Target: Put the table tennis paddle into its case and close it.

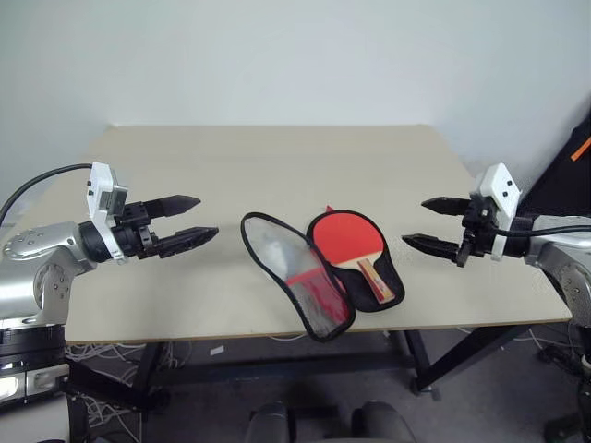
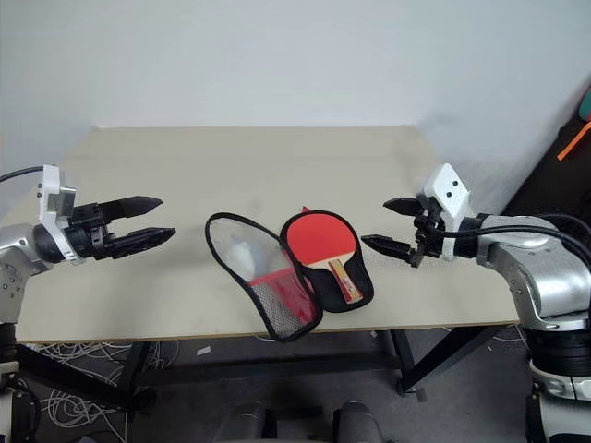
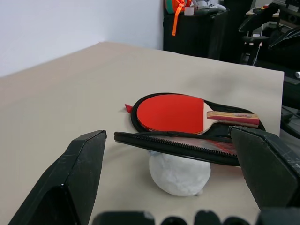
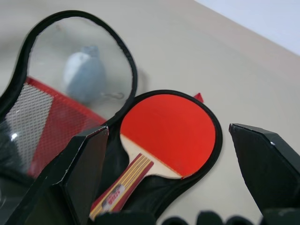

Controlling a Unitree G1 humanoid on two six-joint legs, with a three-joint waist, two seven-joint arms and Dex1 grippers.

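Red-faced wooden-handled paddle (image 1: 346,237) lying inside open red-black fabric case (image 1: 319,314) near worktop (image 1: 277,166) front edge, flap spread for closing. Left tool (image 1: 189,221), right tool (image 1: 429,223) hovering either side, fingers apart, empty.

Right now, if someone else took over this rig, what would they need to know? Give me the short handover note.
Left tool: open, empty, raised over the table to the left of the case.
Right tool: open, empty, raised to the right of the case.
Table tennis paddle: lies red face up in the black-lined half of the case, handle toward the table's near edge.
Case lid: the clear and red mesh flap is folded open to the left. In the left wrist view it is propped off the table on a small white lump.
Done: paddle is in.
Left: fold the flap over the paddle and close the case.
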